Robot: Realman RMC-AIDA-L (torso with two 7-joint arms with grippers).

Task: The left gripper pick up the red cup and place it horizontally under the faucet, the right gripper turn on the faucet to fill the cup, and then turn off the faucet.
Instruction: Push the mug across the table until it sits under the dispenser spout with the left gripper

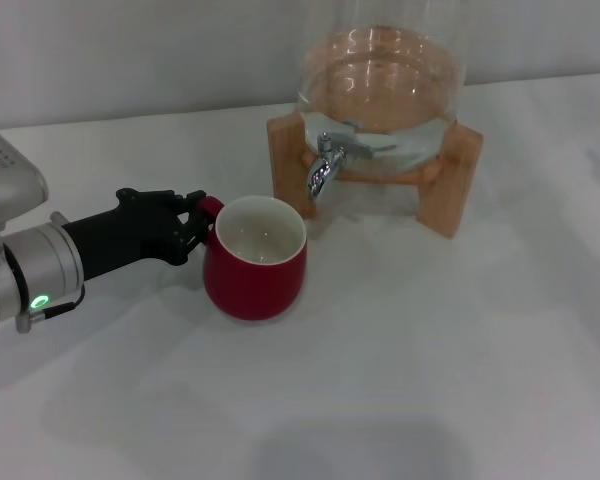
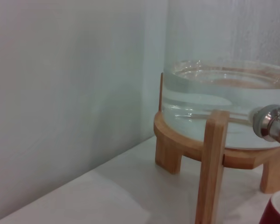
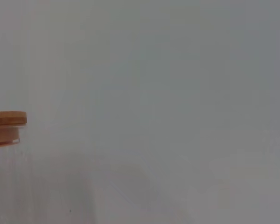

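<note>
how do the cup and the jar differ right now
The cup is opaque glossy red; the jar is clear glass. The cup looks empty, showing its white inside; the jar holds water. The cup sits straight on the table; the jar is raised on a wooden stand. The cup has the left gripper at its handle; nothing touches the jar. Both stand upright.

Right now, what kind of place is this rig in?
Probably a staged test bench: a bare white tabletop against a plain wall, holding only a glass water dispenser on a wooden stand and a red cup.
</note>
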